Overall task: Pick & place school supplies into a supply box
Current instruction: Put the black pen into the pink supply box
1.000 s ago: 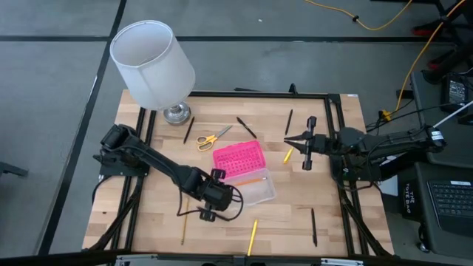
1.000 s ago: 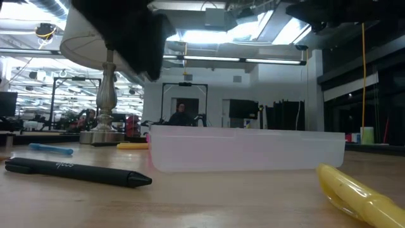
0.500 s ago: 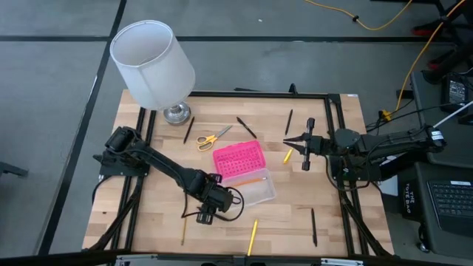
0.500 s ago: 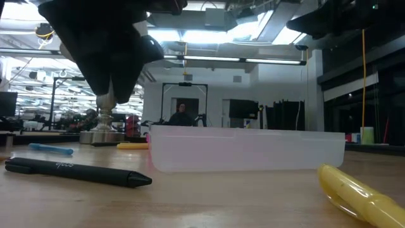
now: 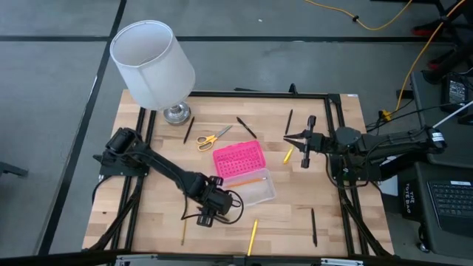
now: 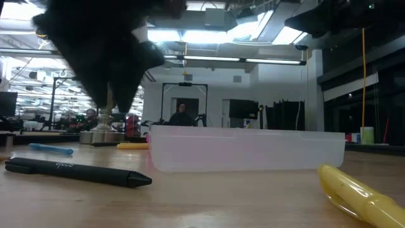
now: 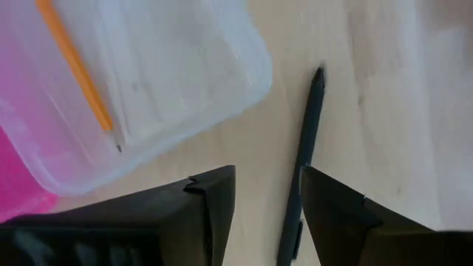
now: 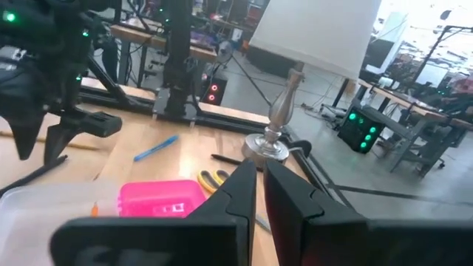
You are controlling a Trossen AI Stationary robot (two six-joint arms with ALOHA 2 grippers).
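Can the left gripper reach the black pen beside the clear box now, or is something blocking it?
Probably yes. The left gripper hangs open right over the black pen, whose shaft lies between the fingers on bare wood, clear of the supply box.

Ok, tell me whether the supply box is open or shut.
Open: the pink lid lies flipped back beside the clear base, where an orange pencil shows.

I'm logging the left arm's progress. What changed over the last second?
The left claw dropped toward the table beside the clear box base, open astride the black pen, not yet gripping. The right claw, orange pencil in the base and scissors stayed put.
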